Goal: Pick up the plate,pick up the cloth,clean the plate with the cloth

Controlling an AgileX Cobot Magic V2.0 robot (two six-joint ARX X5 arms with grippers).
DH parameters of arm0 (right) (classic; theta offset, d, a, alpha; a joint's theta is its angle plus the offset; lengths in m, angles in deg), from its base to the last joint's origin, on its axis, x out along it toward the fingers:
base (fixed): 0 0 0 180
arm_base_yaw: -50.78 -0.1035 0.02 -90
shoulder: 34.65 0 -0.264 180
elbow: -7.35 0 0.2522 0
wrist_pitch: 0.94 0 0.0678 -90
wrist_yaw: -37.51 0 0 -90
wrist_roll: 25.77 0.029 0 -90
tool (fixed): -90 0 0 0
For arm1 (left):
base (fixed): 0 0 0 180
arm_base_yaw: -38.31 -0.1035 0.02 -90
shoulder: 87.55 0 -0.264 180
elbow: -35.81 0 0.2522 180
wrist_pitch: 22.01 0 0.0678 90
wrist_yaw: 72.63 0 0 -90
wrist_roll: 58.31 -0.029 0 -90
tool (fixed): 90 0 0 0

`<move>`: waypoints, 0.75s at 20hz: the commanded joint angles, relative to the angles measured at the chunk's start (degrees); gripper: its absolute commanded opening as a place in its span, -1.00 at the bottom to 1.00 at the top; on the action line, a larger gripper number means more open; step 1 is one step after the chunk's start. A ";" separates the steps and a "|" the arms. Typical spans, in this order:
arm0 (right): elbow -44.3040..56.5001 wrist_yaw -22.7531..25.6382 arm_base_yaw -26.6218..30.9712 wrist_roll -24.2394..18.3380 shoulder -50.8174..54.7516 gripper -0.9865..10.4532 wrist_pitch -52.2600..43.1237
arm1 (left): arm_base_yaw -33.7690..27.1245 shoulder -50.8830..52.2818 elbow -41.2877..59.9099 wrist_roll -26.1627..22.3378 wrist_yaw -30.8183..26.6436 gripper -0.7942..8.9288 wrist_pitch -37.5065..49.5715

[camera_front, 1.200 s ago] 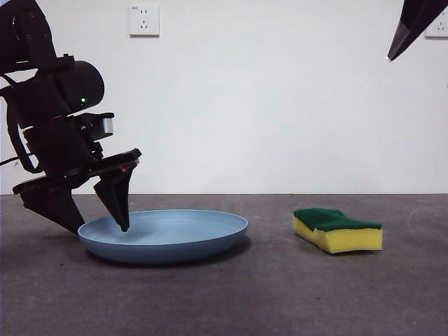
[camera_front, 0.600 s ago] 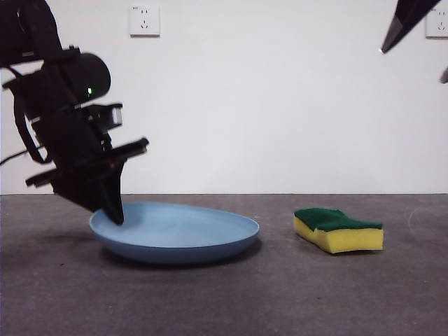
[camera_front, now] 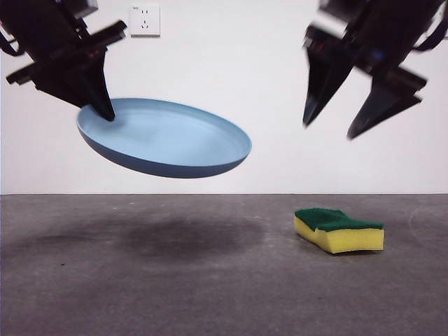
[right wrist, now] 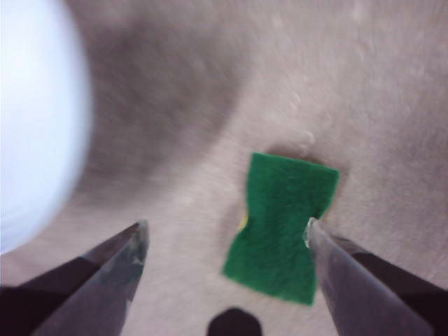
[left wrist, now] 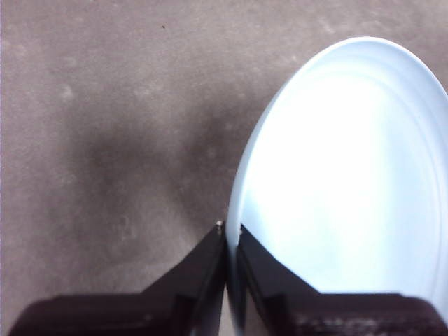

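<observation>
My left gripper [camera_front: 103, 112] is shut on the rim of the light-blue plate [camera_front: 164, 140] and holds it tilted, well above the table at the left. In the left wrist view its jaws [left wrist: 229, 234] pinch the plate's edge [left wrist: 343, 175]. The cloth, a yellow sponge with a green top [camera_front: 339, 229], lies on the table at the right. My right gripper [camera_front: 327, 129] is open and hangs high above the sponge. In the right wrist view the sponge [right wrist: 281, 225] lies between the spread jaws [right wrist: 224, 234], and the plate [right wrist: 35, 119] shows blurred at the side.
The dark grey table [camera_front: 210, 280] carries the plate's shadow under the lifted plate. A white wall with a socket [camera_front: 143, 19] stands behind.
My left gripper has lifted the plate off the table, high up and tilted. My right gripper has come down into view above the sponge, jaws spread.
</observation>
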 commanded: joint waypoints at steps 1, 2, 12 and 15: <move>-1.16 3.17 -1.01 -1.22 -4.83 0.03 0.02 | 0.09 0.90 0.09 -1.36 0.09 -0.85 -1.44; -1.16 3.85 -1.05 -1.33 -6.38 0.05 0.02 | 0.09 0.96 0.09 -1.38 0.09 -0.85 -2.12; -1.16 4.17 -0.96 -1.31 -17.44 0.04 -0.26 | 0.72 0.96 0.09 -1.68 0.09 -0.85 -4.04; -1.14 4.17 -0.98 -1.29 -19.37 -0.13 -1.16 | 0.72 0.96 0.09 -1.73 0.09 -0.85 -4.28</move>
